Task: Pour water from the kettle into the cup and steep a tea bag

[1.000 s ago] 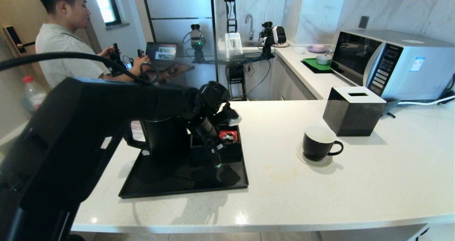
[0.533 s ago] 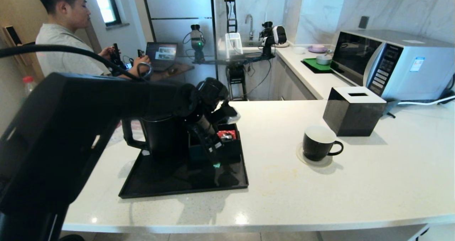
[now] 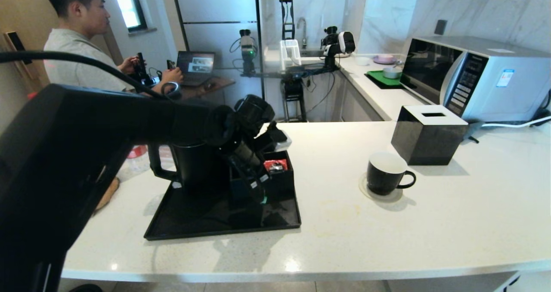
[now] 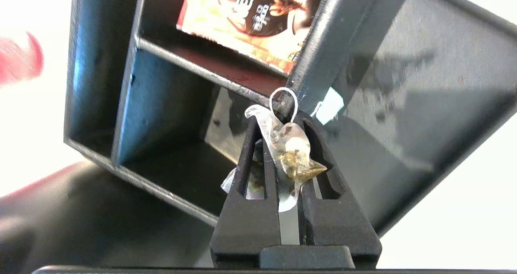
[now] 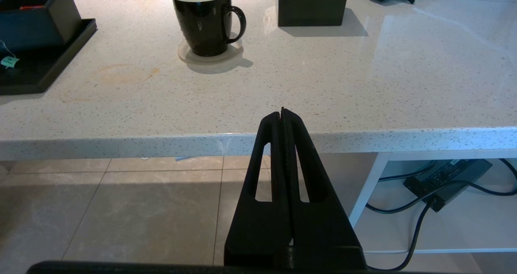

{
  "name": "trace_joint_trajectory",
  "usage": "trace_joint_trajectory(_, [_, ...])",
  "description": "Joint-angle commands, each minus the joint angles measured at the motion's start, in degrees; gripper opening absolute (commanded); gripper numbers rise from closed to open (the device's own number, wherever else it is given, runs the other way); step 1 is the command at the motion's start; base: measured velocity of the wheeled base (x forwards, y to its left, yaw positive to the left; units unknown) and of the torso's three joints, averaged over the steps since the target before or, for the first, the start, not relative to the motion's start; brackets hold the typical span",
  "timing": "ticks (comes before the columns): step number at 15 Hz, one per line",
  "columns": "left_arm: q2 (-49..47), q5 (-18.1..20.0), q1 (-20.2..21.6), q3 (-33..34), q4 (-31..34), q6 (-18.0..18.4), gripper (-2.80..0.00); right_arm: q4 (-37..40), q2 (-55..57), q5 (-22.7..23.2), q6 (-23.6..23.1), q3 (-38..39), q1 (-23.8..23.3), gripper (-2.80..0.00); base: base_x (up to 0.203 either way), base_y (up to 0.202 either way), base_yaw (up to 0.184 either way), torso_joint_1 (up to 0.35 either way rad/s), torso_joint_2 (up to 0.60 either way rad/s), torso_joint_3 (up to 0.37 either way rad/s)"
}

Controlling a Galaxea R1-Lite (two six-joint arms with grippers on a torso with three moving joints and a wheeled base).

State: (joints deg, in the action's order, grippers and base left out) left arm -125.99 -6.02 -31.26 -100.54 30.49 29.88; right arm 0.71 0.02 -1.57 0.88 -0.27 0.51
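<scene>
On the white counter (image 3: 344, 223), the left gripper (image 4: 278, 122), clamping the tea bag (image 4: 291, 152), has risen slightly above the divided box (image 4: 133, 116); carrying to the cup (image 3: 384, 172) looks next.

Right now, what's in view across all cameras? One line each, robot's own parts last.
kettle: one, black, back left of tray
tray: one, black, left on counter
divided box: one, black, on tray beside kettle
red sachet: one, in box
tea bag: one, translucent, pinched in left gripper
cup: one, black, on coaster
tissue box: one, black, behind cup
microwave: one, silver, back right
left gripper: shut, above box
right gripper: shut, in front of counter edge
</scene>
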Motion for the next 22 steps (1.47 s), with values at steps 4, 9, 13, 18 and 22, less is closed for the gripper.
trace_joint_trajectory(4, [0.78, 0.17, -0.65, 6.96, -10.62, 0.18, -2.8, 0.0, -0.02, -0.01, 0.0, 0.0, 0.02, -2.8, 0.0, 0.0, 0.0, 0.0, 0.0, 0.0])
trace_joint_trajectory(9, [3.48, 0.35, -0.61, 17.65, -23.55, 1.97, -2.8, 0.0, -0.02, -0.01, 0.0, 0.0, 0.02, -2.8, 0.0, 0.0, 0.0, 0.0, 0.0, 0.0])
trace_joint_trajectory(13, [5.14, 1.78, -0.47, 20.41, -25.72, 2.9, -2.8, 0.0, -0.02, -0.01, 0.0, 0.0, 0.02, -2.8, 0.0, 0.0, 0.0, 0.0, 0.0, 0.0])
trace_joint_trajectory(18, [5.76, 1.8, 0.14, 19.76, -25.57, 2.73, -2.8, 0.0, -0.02, -0.01, 0.0, 0.0, 0.02, -2.8, 0.0, 0.0, 0.0, 0.0, 0.0, 0.0])
trace_joint_trajectory(22, [5.67, 1.89, 0.14, 19.76, -25.66, 2.64, -2.8, -0.09, -0.02, -0.01, 0.0, 0.0, 0.02, -2.8, 0.0, 0.0, 0.0, 0.0, 0.0, 0.0])
